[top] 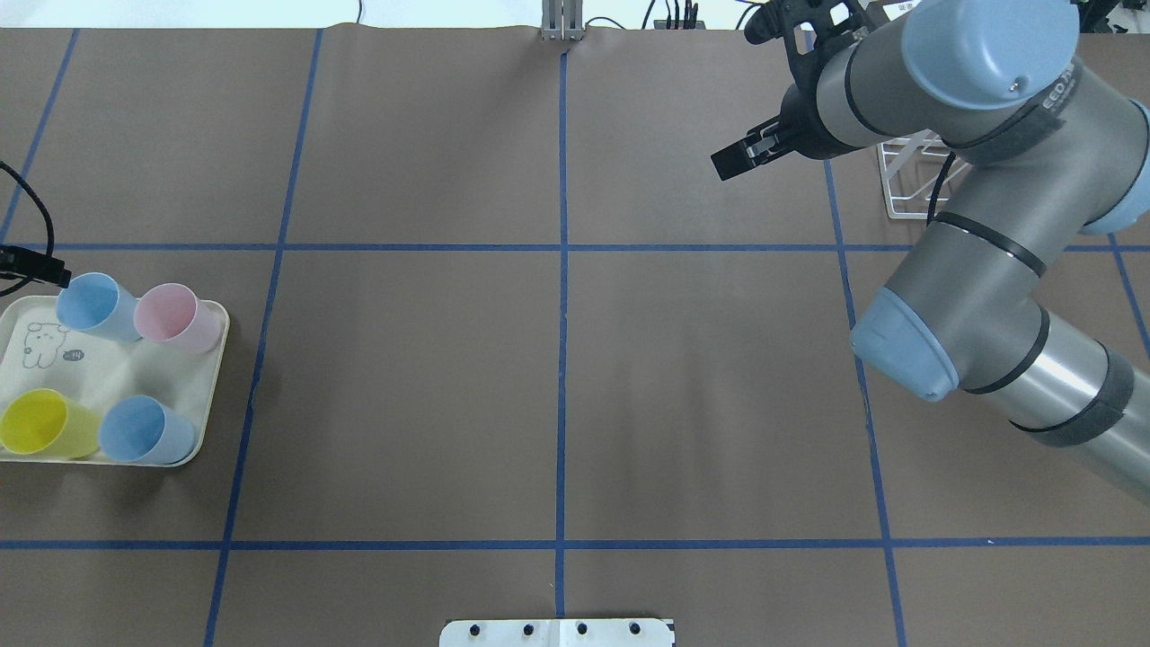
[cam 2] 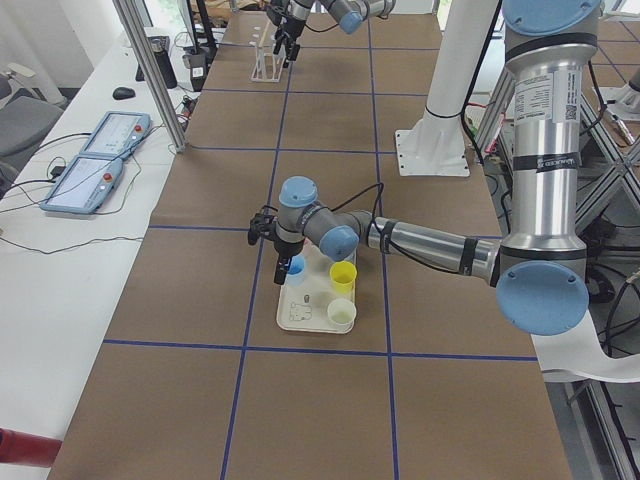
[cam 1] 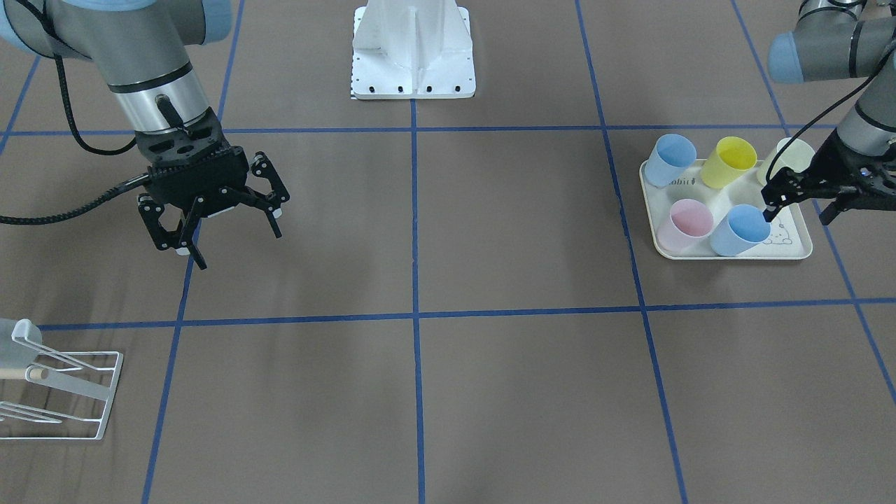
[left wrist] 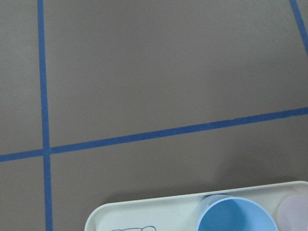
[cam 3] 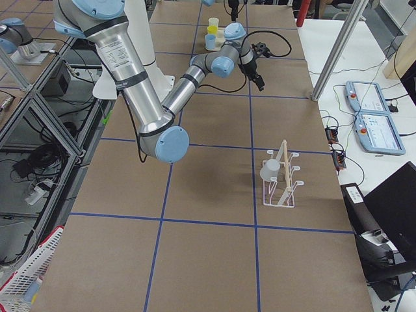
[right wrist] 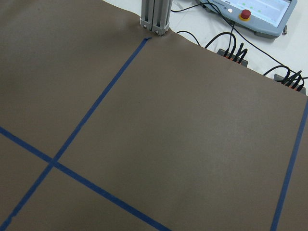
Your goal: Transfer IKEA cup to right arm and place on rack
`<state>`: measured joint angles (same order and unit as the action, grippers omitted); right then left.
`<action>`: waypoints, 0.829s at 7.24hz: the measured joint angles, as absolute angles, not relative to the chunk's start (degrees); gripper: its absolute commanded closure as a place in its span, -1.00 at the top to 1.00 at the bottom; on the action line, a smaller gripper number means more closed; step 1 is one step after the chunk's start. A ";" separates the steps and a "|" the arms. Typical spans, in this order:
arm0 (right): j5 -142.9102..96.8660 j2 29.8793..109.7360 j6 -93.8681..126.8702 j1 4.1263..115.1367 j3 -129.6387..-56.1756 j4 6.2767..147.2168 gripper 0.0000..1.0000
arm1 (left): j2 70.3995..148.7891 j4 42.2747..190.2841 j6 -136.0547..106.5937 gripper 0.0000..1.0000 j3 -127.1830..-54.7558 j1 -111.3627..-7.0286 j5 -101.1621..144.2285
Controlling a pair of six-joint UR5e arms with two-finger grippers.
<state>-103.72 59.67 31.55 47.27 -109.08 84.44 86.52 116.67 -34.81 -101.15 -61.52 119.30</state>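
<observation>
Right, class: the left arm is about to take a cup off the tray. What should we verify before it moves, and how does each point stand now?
1. Left pincer open: ok.
2. Left pincer at the near blue cup: ok, one fingertip is by its rim. Whether the fingers straddle the wall: cannot tell.
3. Blue cup upright on the tray: ok.
4. Right pincer open and empty for the hand-over: ok.
5. Rack has a free prong: ok. One pale cup hangs on it.
</observation>
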 measured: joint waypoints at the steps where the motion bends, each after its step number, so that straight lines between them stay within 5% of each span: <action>1: -103.95 58.98 31.27 46.90 -109.03 85.84 0.99 | 86.73 116.99 -35.49 0.63 -100.17 -60.74 119.17; 2: -103.98 58.71 31.12 46.59 -109.02 86.37 0.99 | 87.23 117.08 -35.78 -0.02 -99.17 -60.44 119.18; 3: -103.86 58.62 31.06 46.29 -109.03 86.51 0.99 | 88.09 117.06 -35.94 -0.46 -97.97 -60.35 119.39; 5: -103.53 58.61 31.03 45.94 -109.04 86.57 0.99 | 89.84 116.98 -35.99 -0.97 -95.34 -60.30 122.83; 6: -103.46 58.61 31.03 45.88 -109.06 86.57 0.99 | 90.18 116.91 -35.90 -1.00 -94.74 -60.30 125.96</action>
<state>-103.46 58.61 31.03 45.88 -109.06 86.57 90.18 116.91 -35.90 -94.74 -60.30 125.96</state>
